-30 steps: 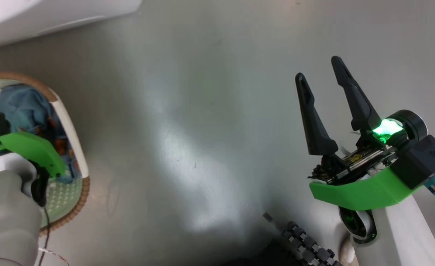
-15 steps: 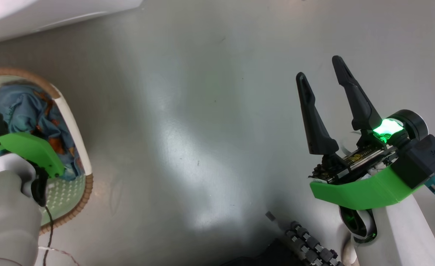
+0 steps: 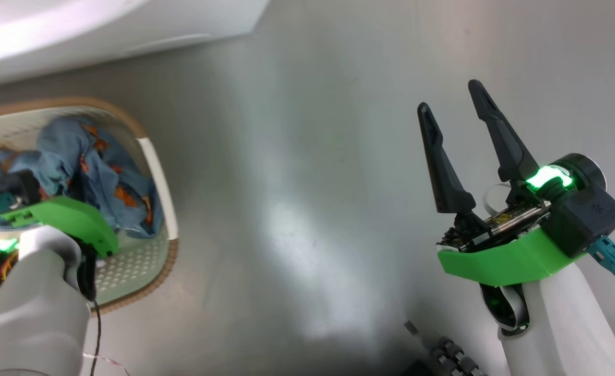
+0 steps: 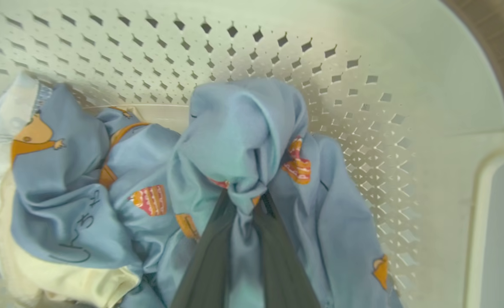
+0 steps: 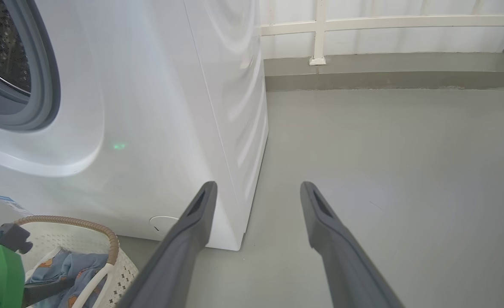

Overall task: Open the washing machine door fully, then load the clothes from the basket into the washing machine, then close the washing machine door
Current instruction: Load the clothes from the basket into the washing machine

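The left gripper (image 4: 245, 205) pinches blue clothes (image 4: 76, 201) inside the basket (image 4: 384, 64); the right gripper (image 3: 449, 95) hangs wide open near the washing machine (image 5: 149, 128), whose blue label (image 5: 10, 204) is illegible.

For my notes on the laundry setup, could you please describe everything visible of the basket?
The basket is rounded, cream-white perforated plastic with a brown woven-look rim and a side handle. It stands upright on the grey floor by the washing machine. Blue printed clothes and cream cloth lie inside, where the left gripper is shut on a blue fold.
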Robot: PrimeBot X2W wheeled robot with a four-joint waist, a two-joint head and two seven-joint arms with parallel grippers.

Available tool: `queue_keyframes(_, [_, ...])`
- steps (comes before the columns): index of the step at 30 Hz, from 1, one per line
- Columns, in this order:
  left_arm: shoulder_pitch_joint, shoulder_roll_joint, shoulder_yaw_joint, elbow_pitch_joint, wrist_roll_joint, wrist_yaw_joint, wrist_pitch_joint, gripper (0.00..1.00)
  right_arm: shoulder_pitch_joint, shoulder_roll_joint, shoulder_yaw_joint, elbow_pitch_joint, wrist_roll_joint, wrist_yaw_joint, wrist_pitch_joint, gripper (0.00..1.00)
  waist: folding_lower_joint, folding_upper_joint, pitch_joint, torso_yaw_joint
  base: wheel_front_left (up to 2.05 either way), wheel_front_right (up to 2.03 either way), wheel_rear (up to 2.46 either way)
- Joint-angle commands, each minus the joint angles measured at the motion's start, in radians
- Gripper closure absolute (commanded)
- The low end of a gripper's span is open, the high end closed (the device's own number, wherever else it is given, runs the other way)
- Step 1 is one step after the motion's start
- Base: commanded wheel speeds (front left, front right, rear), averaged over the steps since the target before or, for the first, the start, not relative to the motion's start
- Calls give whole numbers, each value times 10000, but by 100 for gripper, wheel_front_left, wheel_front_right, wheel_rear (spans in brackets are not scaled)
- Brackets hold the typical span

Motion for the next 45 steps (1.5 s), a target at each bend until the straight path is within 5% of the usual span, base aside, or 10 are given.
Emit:
queue_keyframes(1, [559, 250, 135, -66, 18, -54, -242, 100, 327, 15, 95, -62, -129, 16, -45, 0, -1, 0, -643, 586, 0, 0, 0])
queue_keyframes(8, [1093, 4, 134, -637, 110, -55, -460, 100, 533, 15, -250, 497, -415, 16, -45, 0, -1, 0, -1671, 1274, 0, 0, 0])
queue_keyframes(26, [4415, -374, 1384, -5750, 1639, 514, -470, 100, 1750, 15, -1100, 1716, -814, 16, -45, 0, -1, 0, -4706, 2683, 0, 0, 0])
queue_keyframes(45, [8207, -46, 1400, -10137, 3141, 773, -324, 100, 3841, 15, -1247, 1452, -647, 16, 361, 0, -1, 0, -8049, 2953, 0, 0, 0])
